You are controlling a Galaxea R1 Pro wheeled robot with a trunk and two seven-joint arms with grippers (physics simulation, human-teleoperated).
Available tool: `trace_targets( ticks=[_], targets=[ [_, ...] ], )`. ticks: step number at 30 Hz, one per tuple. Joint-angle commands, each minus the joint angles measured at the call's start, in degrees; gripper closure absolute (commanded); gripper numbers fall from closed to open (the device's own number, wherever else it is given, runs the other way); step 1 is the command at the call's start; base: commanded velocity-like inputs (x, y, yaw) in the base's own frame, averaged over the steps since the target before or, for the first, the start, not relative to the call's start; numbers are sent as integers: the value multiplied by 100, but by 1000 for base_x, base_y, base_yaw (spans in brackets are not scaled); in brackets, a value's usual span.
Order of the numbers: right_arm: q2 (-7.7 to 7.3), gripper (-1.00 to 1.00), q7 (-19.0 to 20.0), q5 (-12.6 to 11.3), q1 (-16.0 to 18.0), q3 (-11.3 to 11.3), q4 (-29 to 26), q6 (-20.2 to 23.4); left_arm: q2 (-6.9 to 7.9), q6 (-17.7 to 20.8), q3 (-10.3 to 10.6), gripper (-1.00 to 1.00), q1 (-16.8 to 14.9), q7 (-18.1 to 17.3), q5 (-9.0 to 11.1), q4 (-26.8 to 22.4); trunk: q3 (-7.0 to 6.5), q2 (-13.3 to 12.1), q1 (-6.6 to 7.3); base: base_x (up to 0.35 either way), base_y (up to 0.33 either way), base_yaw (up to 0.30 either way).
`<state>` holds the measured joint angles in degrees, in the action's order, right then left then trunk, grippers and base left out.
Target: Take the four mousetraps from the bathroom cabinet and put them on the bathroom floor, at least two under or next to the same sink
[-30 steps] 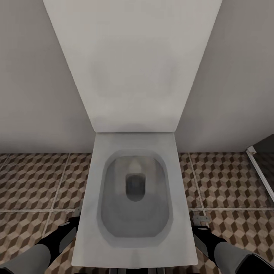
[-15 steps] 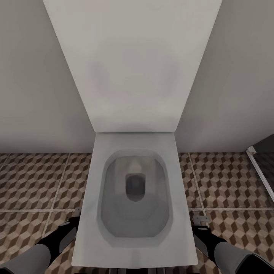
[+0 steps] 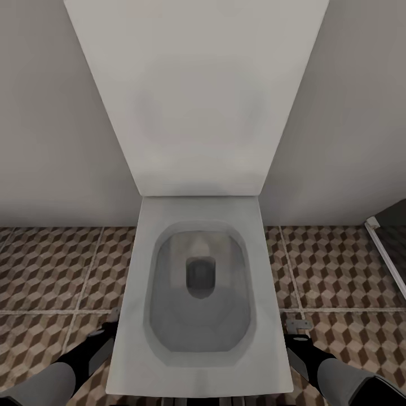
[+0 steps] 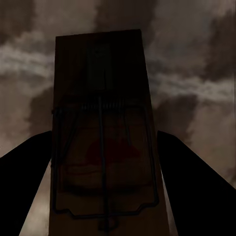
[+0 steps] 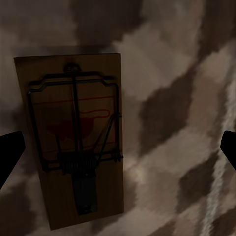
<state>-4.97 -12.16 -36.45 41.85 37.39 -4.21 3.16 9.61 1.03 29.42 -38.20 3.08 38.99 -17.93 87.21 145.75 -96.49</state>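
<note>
White toilet (image 3: 200, 316) between both arms, bare tiles (image 3: 51, 265) outside.

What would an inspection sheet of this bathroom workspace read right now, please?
Surface: cube-pattern tiled floor, pale grout.
Job's things: held mousetrap sits between the left claw's fingers; loose mousetrap lies flat on the tiles.
Clutter: nothing seen.
Claws: left claw shut on the held mousetrap; right claw open over the loose mousetrap, fingers apart from it.
Cables: nothing seen.
Surroundings: white toilet, lid up, straight ahead against a plain wall.
</note>
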Motion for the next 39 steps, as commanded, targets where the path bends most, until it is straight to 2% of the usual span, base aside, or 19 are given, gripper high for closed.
trace_targets(
  ticks=[1, 5, 27, 36, 39],
  targets=[
    [-4, -100, -32, -36, -1, 49, -18, 32, 9, -79, 20, 100, -3, 521, 41, 74, 2, 0, -2, 0, 0, 0],
    [-4, -100, -32, -36, -1, 49, -18, 29, 0, -482, 33, 100, -3, 558, 39, 128, 2, 0, -2, 0, 0, 0],
    [-4, -100, -32, -37, -1, 49, -18, 27, -7, -828, 41, 100, -3, 577, 39, 282, 2, 0, -2, 0, 0, 0],
    [-4, -100, -32, -37, -1, 49, -18, 27, -18, -1232, 46, 100, -3, 579, 24, 391, 2, 0, -2, 0, 0, 0],
    [-4, -100, -32, -37, -1, 49, -18, 27, -21, -1406, 46, 100, -3, 582, -95, 460, 2, 0, -2, 0, 0, 0]
  ],
)
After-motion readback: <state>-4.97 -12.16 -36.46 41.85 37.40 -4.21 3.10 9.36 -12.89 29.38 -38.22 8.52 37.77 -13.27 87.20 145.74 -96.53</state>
